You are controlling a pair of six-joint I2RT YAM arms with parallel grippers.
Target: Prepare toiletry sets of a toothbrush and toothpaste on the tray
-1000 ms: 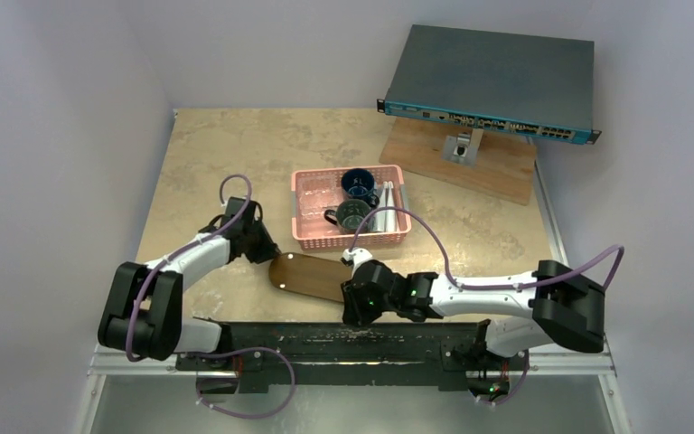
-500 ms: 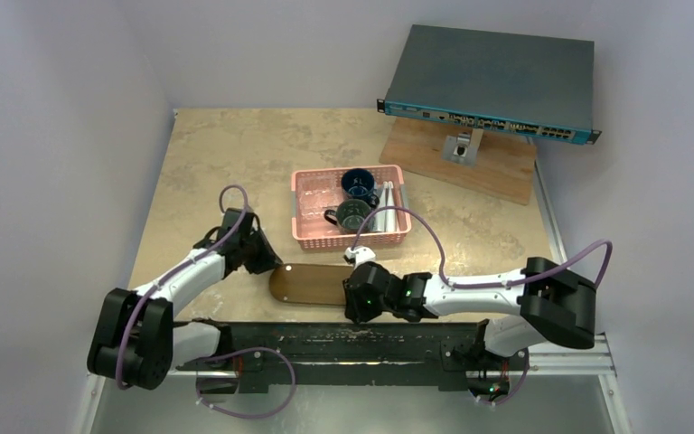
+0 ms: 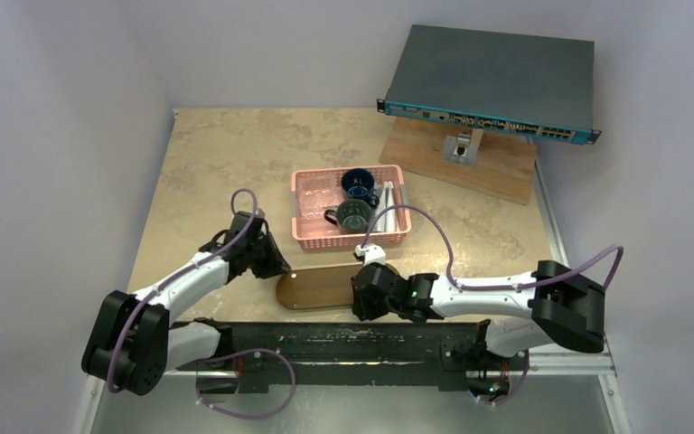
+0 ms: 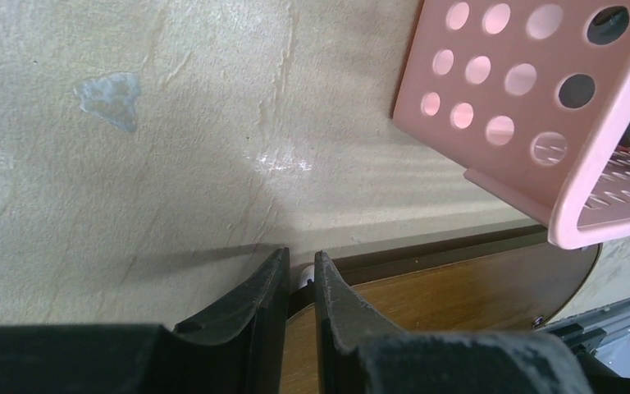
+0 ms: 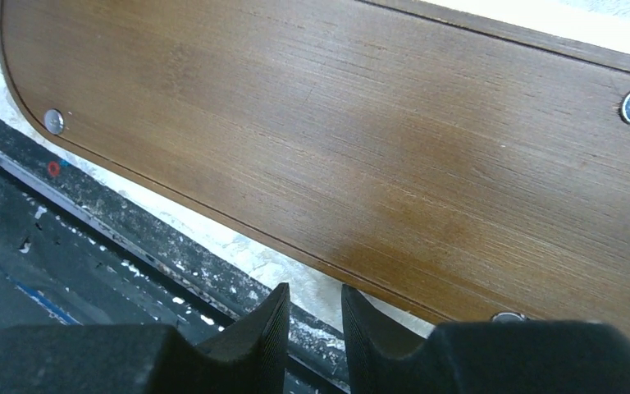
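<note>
The brown wooden tray [image 3: 318,287] lies flat on the table just in front of the pink basket [image 3: 312,237]. My left gripper [image 3: 275,268] is at its left end. In the left wrist view the jaws [image 4: 299,261] are pinched on the tray's rim [image 4: 459,287]. My right gripper [image 3: 369,291] is over the tray's right end. In the right wrist view its jaws [image 5: 314,295] stand narrowly apart and empty, past the tray's near edge [image 5: 361,123]. Pale toothbrushes [image 3: 389,195] and a grey-white toothpaste tube [image 3: 383,221] lie in the basket's right side.
Two dark cups [image 3: 355,199] stand in the basket, whose corner shows in the left wrist view [image 4: 533,115]. A network switch [image 3: 492,81] on a wooden block sits at the back right. The black rail [image 3: 352,339] runs just in front of the tray.
The tray has swung from tilted to level and slid slightly right. My left gripper moved right and nearer with its left end. My right gripper shifted slightly right and away.
</note>
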